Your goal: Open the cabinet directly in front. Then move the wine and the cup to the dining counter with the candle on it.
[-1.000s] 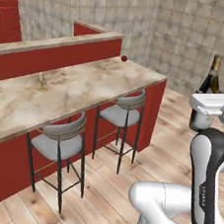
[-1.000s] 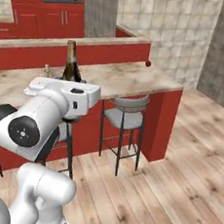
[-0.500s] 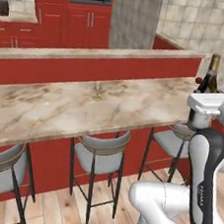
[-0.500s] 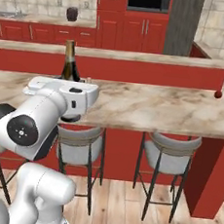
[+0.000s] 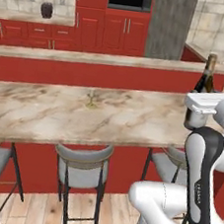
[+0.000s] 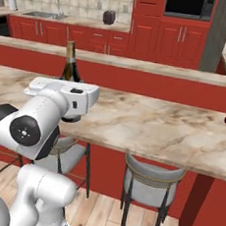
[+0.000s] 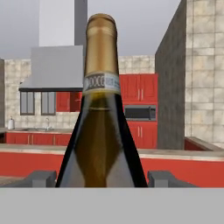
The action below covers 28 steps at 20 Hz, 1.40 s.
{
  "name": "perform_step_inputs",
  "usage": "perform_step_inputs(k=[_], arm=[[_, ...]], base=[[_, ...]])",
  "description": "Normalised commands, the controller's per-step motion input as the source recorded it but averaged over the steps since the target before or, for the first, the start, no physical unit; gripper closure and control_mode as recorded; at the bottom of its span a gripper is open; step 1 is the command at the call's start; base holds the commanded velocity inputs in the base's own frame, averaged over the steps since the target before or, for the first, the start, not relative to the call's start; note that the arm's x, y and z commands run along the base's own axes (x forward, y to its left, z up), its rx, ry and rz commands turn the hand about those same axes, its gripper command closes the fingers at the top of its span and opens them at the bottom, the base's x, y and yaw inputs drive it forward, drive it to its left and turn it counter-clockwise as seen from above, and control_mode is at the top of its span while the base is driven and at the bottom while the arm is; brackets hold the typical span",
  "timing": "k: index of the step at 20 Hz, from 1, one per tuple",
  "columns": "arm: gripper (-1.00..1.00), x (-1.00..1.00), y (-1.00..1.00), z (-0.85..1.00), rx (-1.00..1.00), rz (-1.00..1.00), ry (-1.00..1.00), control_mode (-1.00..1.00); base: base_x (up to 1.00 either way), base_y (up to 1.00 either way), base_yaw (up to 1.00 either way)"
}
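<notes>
The wine [image 7: 101,131] is standing upright in the claw [image 7: 101,178], long axis vertical, gold neck pointing to the top of the frame. The claw is gripping its upper body. It is sitting at the right edge of the left base view, beside the worktop [image 5: 59,112] with the candle [image 5: 91,99].

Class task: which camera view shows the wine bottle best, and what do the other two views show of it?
The hand view: the wine stands upright between the hand fingertips, its gold neck and dark shoulders close up. The left base view shows its neck and shoulder above the arm; the right base view likewise.
</notes>
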Motion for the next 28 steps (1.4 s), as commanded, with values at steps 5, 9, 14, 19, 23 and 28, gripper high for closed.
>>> perform_step_inputs(k=[5,9,14,19,23,28], arm=[[1.0,0.0,0.0,0.0,0.0,0.0,0.0,1.0],[1.0,0.0,0.0,0.0,0.0,0.0,0.0,1.0],[1.0,0.0,0.0,0.0,0.0,0.0,0.0,1.0],[1.0,0.0,0.0,0.0,0.0,0.0,0.0,1.0],[1.0,0.0,0.0,0.0,0.0,0.0,0.0,1.0],[1.0,0.0,0.0,0.0,0.0,0.0,0.0,-1.0]], base=[[0.05,-0.43,0.2],[0.35,-0.08,0.01],[0.78,-0.1,0.01],[0.78,-0.16,0.04],[0.5,-0.02,0.0],[0.04,0.0,0.0]])
